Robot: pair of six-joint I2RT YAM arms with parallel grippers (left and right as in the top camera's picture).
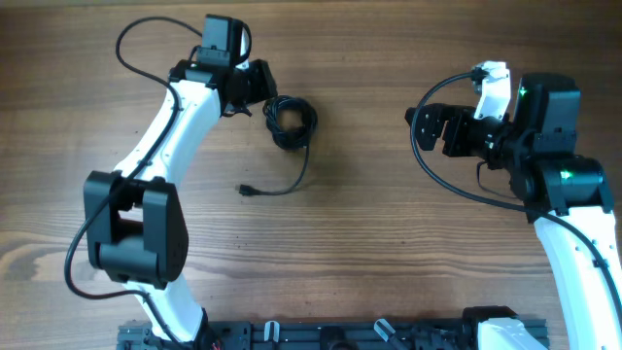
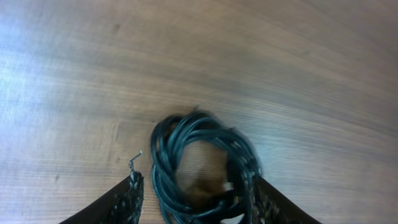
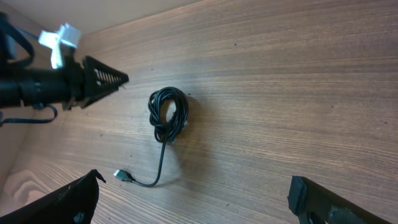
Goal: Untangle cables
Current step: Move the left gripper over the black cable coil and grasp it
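The cables (image 1: 290, 122) lie as a small black coiled bundle on the wooden table, with one loose tail curving down to a plug end (image 1: 247, 191). My left gripper (image 1: 260, 86) is open just left of and above the coil. In the left wrist view the coil (image 2: 199, 165) sits between the open fingers (image 2: 194, 198), touching neither clearly. My right gripper (image 1: 425, 128) is open and empty, well to the right of the bundle. The right wrist view shows the coil (image 3: 168, 114) and plug (image 3: 124, 176) far ahead of its open fingers (image 3: 194, 199).
The wooden table (image 1: 369, 233) carries only the bundle. Thick black arm wires loop near the left arm (image 1: 146, 44) and right arm (image 1: 437, 170). A black rail (image 1: 330, 335) runs along the front edge.
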